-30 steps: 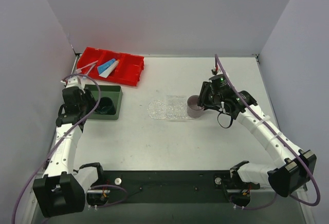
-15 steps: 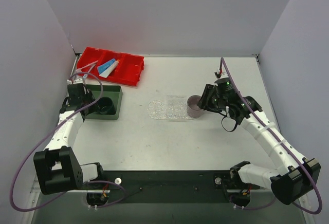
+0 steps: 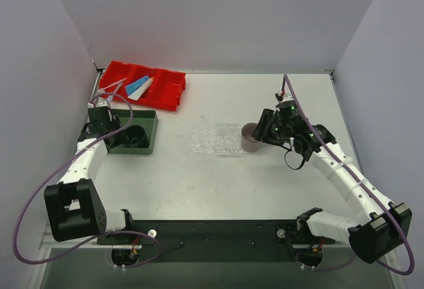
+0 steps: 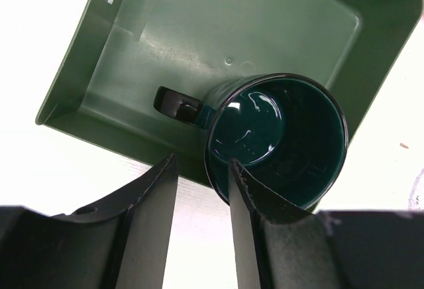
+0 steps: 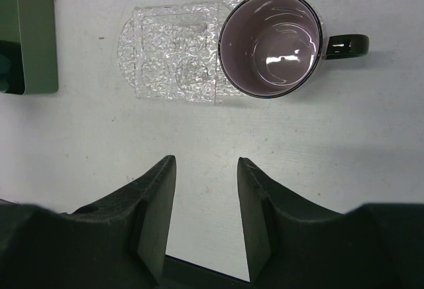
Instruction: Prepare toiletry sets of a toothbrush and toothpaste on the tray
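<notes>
The clear bumpy tray (image 3: 213, 140) lies mid-table, also in the right wrist view (image 5: 169, 54). A purple-lined mug (image 3: 251, 136) stands on its right end (image 5: 270, 42). A blue toothpaste (image 3: 137, 83) and a white toothpaste (image 3: 144, 89) lie in the red bin (image 3: 169, 87). Pale toothbrushes (image 3: 110, 89) lie at the bin's left end. My left gripper (image 3: 106, 128) is open and empty at the green tray's edge (image 4: 202, 164). My right gripper (image 3: 264, 130) is open and empty just right of the mug, over bare table (image 5: 206, 161).
A dark green square tray (image 3: 150, 136) at the left holds a dark green mug (image 3: 136, 136), seen close in the left wrist view (image 4: 278, 136). The walls stand close on the left, back and right.
My left arm has moved its elbow slightly back, and its gripper has shifted slightly back. My right arm has barely moved.
</notes>
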Tool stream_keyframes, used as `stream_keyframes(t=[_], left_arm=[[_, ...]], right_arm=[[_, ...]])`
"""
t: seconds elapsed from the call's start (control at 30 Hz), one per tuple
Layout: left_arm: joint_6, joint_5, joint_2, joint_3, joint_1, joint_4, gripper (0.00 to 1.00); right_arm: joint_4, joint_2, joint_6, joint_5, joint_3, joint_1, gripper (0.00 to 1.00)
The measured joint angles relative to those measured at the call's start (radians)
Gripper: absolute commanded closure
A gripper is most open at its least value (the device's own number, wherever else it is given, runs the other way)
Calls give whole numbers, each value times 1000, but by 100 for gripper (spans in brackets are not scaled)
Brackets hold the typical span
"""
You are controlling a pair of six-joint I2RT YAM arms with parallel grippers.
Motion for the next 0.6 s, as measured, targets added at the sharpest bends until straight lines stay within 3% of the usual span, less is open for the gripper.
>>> stream_keyframes(t=[0.43, 0.6], left_arm=[[-3, 20, 99, 31, 19, -1, 55], [-5, 24, 120, 39, 21, 0, 64]], right_arm=[[5, 11, 7, -7, -10, 0, 63], [8, 12, 7, -7, -10, 0, 63]])
